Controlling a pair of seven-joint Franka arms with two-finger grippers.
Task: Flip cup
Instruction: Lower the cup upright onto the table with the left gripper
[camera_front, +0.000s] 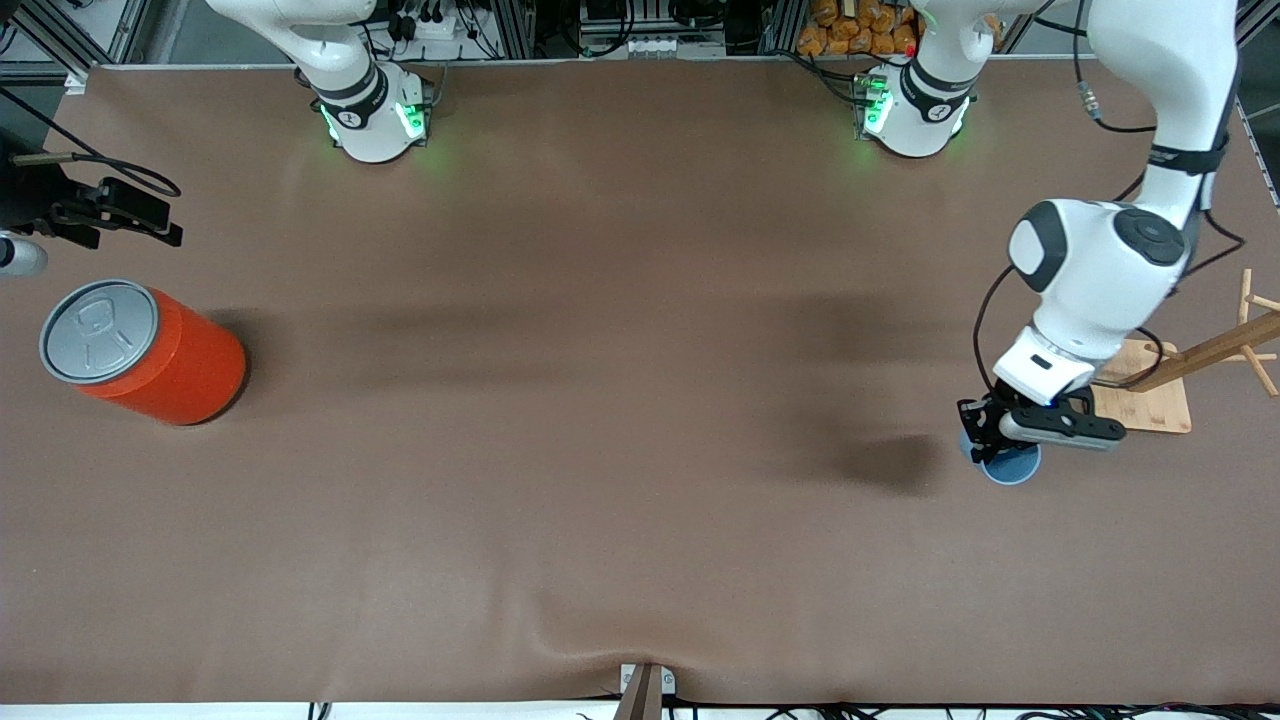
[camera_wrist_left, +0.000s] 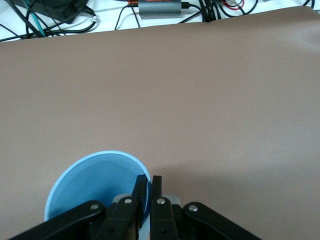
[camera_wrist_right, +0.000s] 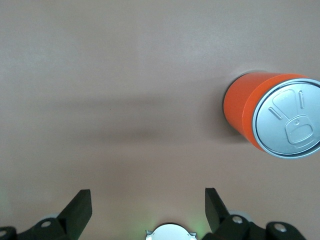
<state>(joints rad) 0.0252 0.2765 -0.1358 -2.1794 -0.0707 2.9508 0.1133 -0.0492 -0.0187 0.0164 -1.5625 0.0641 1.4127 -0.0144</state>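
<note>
The small light-blue cup (camera_front: 1014, 468) is mouth up near the left arm's end of the table, its darker blue inside showing in the left wrist view (camera_wrist_left: 95, 185). My left gripper (camera_front: 988, 438) is right over it and shut on its rim (camera_wrist_left: 150, 179), with one finger inside the cup and one outside. The cup hangs well above the table. My right gripper (camera_wrist_right: 147, 210) is open and empty, held high over the table near its own base, and it shows at the left edge of the front view.
A big orange can with a grey lid (camera_front: 150, 350) stands at the right arm's end of the table and shows in the right wrist view (camera_wrist_right: 270, 117). A wooden rack on a flat base (camera_front: 1150, 402) stands right beside the left gripper. My right gripper shows past the can in the front view.
</note>
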